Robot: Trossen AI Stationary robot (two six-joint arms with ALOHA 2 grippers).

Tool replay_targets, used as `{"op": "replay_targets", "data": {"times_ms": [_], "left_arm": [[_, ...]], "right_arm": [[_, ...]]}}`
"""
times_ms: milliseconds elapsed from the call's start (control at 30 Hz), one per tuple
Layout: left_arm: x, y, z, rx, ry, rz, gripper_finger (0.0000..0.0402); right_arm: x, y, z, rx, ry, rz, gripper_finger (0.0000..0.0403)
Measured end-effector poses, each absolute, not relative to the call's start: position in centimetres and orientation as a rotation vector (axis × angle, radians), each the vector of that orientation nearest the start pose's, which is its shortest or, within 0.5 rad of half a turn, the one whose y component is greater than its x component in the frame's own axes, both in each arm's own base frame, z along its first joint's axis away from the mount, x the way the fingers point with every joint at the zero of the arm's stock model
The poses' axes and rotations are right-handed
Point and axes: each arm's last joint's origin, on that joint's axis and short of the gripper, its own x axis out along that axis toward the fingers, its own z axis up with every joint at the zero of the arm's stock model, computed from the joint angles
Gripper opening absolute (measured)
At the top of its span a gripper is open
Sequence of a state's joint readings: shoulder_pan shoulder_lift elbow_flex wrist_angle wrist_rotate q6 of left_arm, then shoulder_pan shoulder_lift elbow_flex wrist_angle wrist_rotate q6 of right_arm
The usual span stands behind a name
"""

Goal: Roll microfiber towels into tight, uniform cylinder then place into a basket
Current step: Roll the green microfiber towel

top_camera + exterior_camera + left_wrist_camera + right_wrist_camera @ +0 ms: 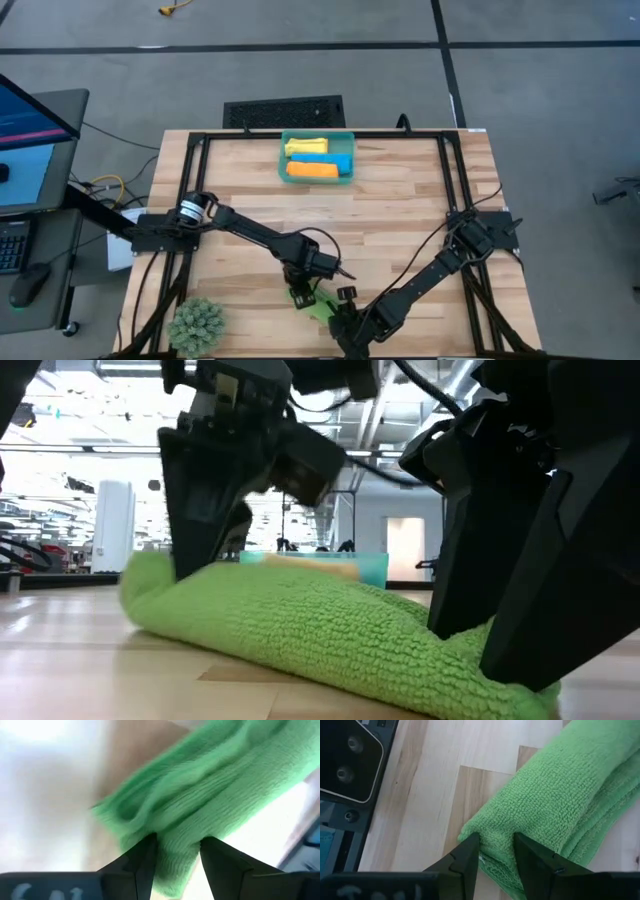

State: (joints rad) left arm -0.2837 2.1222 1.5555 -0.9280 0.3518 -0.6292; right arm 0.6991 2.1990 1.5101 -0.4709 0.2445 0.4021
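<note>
Green towel [330,635] fills the low view, a fat fuzzy roll lying on the table [400,215] with a dark hand planted at each end. From above it sits close to the table's near edge, a bit left of centre, its long axis slanting between the two hands.

Left hand [300,293] sits at the roll's far end. In its own wrist view the fingers [142,865] stand a little apart with a fold of the cloth bunched between them, but whether they're actually squeezing it or have let go, can't tell.

Right hand [340,318] is at the near end, and there the fingers [467,857] are straddling the towel's rolled end, not yet pinching it.

So both hands are right on the towel, neither really nearer. The roll also looks loose in the wrist views, more folded lump than tight cylinder, so it probably needs more tightening before going anywhere.

Basket [317,158] is well off at the far side of the table near the middle, already holding a yellow towel [305,146], a blue towel [335,160] and an orange towel [312,171]. Bare wood lies between the green roll and the basket, so plenty of room to carry it across. Near the table's near-left corner stands a spiky green plant thing [197,324], and the near edge is close, so not much slack that way.
</note>
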Motion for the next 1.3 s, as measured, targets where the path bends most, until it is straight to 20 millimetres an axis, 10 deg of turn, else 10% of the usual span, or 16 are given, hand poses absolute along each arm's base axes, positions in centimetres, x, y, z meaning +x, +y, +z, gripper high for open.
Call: {"op": "replay_targets", "data": {"times_ms": [333, 833, 1300], "left_arm": [[35.2, -13.5, 20.2, -0.304, 1.581, 0.130, 0.0143], [31.2, -24.9, 21.1, 0.315, 1.131, -0.082, 0.0143], [32.8, -21.6, 16.2, 0.295, 1.255, -0.006, 0.0143]], "right_arm": [[34.2, 27.8, 12.0, -0.156, 1.088, 0.175, 0.0147], [34.2, 27.8, 12.0, -0.155, 1.089, 0.176, 0.0147], [34.2, 27.9, 12.0, -0.148, 1.087, 0.182, 0.0147]]}}
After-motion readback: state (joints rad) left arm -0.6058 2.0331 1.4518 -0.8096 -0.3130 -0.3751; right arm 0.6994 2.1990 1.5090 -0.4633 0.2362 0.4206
